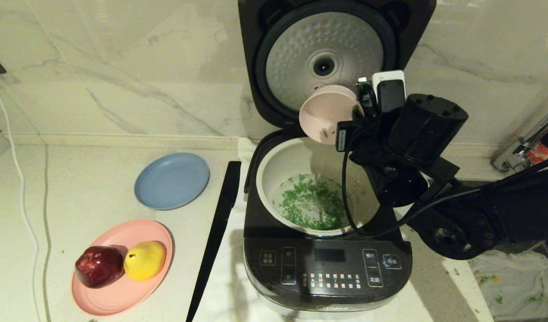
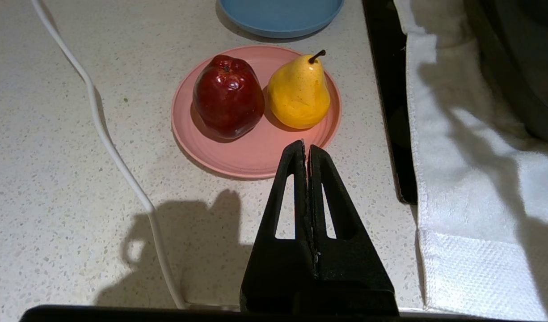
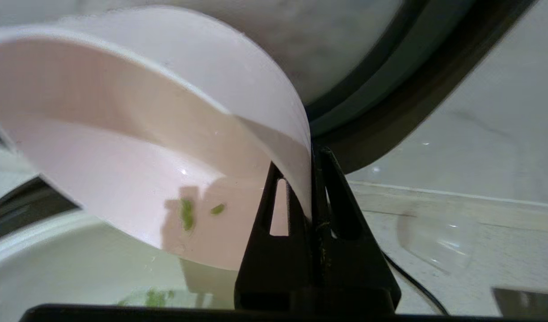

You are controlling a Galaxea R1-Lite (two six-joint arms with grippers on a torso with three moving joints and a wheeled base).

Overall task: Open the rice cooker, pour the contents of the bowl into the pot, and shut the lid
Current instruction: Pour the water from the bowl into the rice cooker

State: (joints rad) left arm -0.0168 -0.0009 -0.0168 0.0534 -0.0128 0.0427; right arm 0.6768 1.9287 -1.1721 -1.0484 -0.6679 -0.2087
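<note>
- Marble is backing the pale speckled bench [image 1: 99,188], and the rice cooker [image 1: 327,264] is sitting on a white towel [image 2: 470,188] with its lid [image 1: 323,58] standing fully upright against that wall.
- My right hand [image 3: 310,179] is pinching the rim of the bowl [image 1: 325,114] between its narrow fingers and holding it tipped steeply over the back of the pot [image 1: 267,179]. With such a thin grip on only 1 edge, I am judging that the bowl could twist or slip out and drop into the pot.
- Most of the contents [image 1: 312,201] are lying in the pot with water, but 2 green bits [image 3: 187,214] are clinging to the bowl's inner wall. If I am swinging the bowl away while it is wet, those bits and drips could be landing on the cooker's panel or the towel.
- The bowl is hanging close in front of the lid's silver underside, so lifting or turning carelessly could be knocking it against the lid.
- My right arm is reaching across the cooker's right side, and a cable [image 1: 345,188] from it is hanging down over the pot's mouth. Closing the lid before I am clearing all of that could be trapping something.
- My left hand [image 2: 306,152] is hovering shut and empty over the bench near the pink plate [image 2: 251,156] carrying an apple [image 2: 227,96] and a pear [image 2: 298,91]; a careless sweep could be nudging them.
</note>
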